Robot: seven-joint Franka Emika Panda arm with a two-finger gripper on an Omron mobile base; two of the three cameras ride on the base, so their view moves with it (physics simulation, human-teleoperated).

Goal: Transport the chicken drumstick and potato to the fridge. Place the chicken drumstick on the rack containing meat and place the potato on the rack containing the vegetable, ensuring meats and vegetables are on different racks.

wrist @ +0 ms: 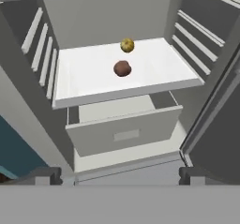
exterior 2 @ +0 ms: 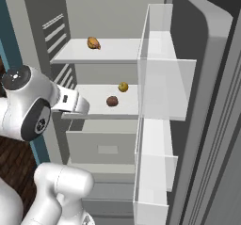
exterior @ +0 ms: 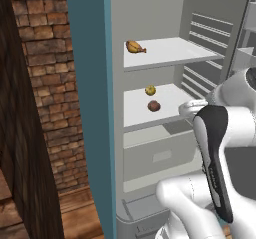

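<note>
The open fridge (exterior: 90,83) takes up most of the base views. The potato (wrist: 122,68) lies on the lower white shelf (wrist: 159,73), near the middle of the hand view, just in front of the yellow knobbly vegetable (wrist: 127,45) and apart from it. In the left base view the same pair sits at centre frame, potato (exterior: 154,105) below vegetable (exterior: 150,90). Higher up, the rack containing meat (exterior: 175,53) carries the orange-yellow meat (exterior: 135,47) near its left end.

The fingers (wrist: 47,175) stand wide apart at the bottom corners of the hand view, with nothing between them. They are drawn well back from the lower shelf, above the drawer (wrist: 124,134).

The potato step looks finished: the potato shares a shelf with the vegetable and sits a level away from the meat. What appears to remain is the chicken drumstick, since only the lighter piece lies on the upper rack. The next move probably calls for backing the arm clear of the fridge and fetching that piece. Placing it will need the hand raised past the lower shelf's front edge to reach the upper rack.
</note>
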